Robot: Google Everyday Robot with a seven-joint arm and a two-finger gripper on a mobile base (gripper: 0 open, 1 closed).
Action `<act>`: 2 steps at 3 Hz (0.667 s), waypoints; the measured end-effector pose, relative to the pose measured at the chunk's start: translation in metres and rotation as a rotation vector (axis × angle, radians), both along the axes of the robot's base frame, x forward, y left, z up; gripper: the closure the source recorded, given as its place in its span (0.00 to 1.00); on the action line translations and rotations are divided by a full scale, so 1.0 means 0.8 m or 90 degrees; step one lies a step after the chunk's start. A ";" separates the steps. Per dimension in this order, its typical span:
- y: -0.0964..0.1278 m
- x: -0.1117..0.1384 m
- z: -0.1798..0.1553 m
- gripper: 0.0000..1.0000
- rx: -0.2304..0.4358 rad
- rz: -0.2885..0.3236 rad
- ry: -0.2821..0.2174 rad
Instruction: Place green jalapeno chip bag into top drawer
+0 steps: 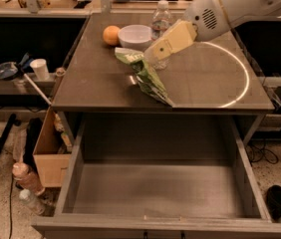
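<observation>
The green jalapeno chip bag lies crinkled on the grey table, reaching toward its front edge. My gripper comes in from the upper right on a white arm, its cream-coloured fingers well above the table near the bag's far end and in front of the water bottle. The top drawer stands pulled out below the table front, its flat grey bottom bare.
An orange and a white bowl sit at the table's back left. A cardboard box and bottles stand on the floor to the left of the drawer. A shelf with a cup is at left.
</observation>
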State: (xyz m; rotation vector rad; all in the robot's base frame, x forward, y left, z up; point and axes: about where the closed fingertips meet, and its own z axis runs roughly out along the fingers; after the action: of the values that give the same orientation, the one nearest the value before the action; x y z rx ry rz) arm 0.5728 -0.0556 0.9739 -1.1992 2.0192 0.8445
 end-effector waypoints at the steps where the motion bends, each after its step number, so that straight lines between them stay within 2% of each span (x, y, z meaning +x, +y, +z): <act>1: 0.011 0.008 -0.024 0.00 -0.006 -0.001 0.010; 2: 0.021 0.017 -0.046 0.00 -0.018 0.000 0.005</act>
State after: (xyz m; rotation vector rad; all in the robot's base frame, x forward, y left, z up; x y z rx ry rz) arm 0.5861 -0.0387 0.9375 -1.2130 2.0449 0.8242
